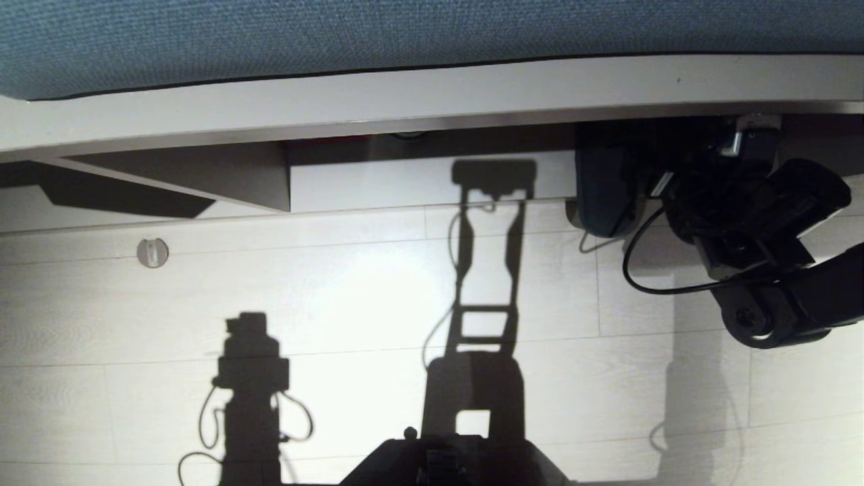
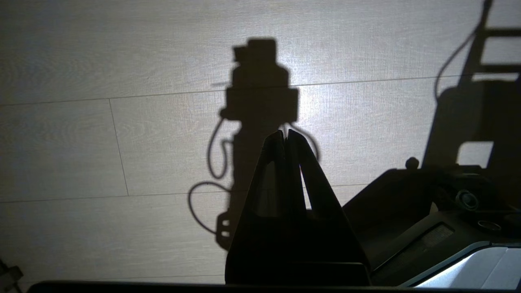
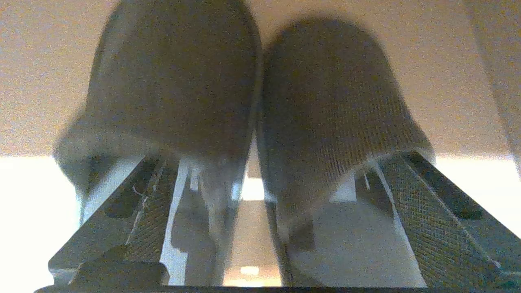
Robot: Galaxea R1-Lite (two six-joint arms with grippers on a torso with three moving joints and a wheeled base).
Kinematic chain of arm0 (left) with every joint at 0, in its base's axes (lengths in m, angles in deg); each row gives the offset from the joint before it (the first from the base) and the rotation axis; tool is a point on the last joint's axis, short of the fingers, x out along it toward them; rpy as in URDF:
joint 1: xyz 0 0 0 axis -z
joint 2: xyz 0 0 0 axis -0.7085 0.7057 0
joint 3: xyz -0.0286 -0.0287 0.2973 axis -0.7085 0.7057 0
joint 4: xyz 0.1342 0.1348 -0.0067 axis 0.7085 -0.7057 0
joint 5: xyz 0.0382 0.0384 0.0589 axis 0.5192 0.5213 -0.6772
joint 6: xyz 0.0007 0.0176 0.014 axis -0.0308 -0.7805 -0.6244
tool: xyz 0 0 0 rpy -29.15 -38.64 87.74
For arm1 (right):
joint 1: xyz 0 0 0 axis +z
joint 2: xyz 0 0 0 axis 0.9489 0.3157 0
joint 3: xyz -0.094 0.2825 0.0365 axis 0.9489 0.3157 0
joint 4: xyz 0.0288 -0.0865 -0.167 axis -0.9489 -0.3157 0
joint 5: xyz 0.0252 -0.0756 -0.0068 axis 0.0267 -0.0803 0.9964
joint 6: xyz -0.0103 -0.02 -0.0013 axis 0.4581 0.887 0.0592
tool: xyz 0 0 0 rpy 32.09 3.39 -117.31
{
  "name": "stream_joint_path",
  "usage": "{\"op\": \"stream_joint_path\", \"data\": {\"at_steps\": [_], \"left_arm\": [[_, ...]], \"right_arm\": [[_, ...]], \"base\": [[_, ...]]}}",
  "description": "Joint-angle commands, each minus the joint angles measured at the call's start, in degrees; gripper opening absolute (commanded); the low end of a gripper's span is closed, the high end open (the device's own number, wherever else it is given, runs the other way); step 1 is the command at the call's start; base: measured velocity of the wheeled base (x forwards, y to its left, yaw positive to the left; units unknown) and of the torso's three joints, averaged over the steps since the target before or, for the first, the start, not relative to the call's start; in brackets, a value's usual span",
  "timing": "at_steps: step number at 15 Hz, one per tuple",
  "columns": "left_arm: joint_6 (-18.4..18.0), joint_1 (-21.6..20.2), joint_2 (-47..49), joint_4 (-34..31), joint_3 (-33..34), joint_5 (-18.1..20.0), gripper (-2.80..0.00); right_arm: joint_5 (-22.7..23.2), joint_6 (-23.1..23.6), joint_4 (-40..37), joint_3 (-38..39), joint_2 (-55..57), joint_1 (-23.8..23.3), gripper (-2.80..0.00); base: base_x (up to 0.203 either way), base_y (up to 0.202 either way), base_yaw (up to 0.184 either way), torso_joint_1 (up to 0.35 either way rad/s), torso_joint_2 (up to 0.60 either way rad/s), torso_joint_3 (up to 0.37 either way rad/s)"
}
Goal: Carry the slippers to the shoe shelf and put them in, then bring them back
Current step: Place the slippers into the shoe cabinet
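Slippers sit side by side, touching, toes pointing into the shoe shelf, at the shelf's right end under the blue cushion; in the head view one dark heel shows at the shelf mouth. The right pincer reaches in behind them with its fingers spread wide, one at the opening of each slipper, so it grips nothing. The left pincer hangs over the floor well away from the shelf, its tips pressed together and empty.

The slippers look like knitted fabric: light, soft, likely to squash and sag under a squeeze, not fragile and not slippery against the textured pads. For the trip back, the best hold is probably across both heels at once, squeezing the pair together so neither drops.
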Motion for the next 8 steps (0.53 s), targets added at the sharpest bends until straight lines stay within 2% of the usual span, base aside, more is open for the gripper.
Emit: {"op": "stream_joint_path", "data": {"at_steps": [1, 8], "left_arm": [[0.03, -0.01, -0.02, 0.03, 0.01, 0.00, -2.80], [0.03, -0.01, -0.02, 0.03, 0.01, 0.00, -2.80]], "right_arm": [[0.29, -2.18, 0.32, 4.64, -1.59, 0.08, 0.00], [0.37, -3.31, -0.09, 6.94, -3.35, 0.03, 0.00]], "base": [[0.000, 0.000, 0.000, 0.000, 0.00, 0.000], [0.000, 0.000, 0.000, 0.000, 0.00, 0.000]]}}
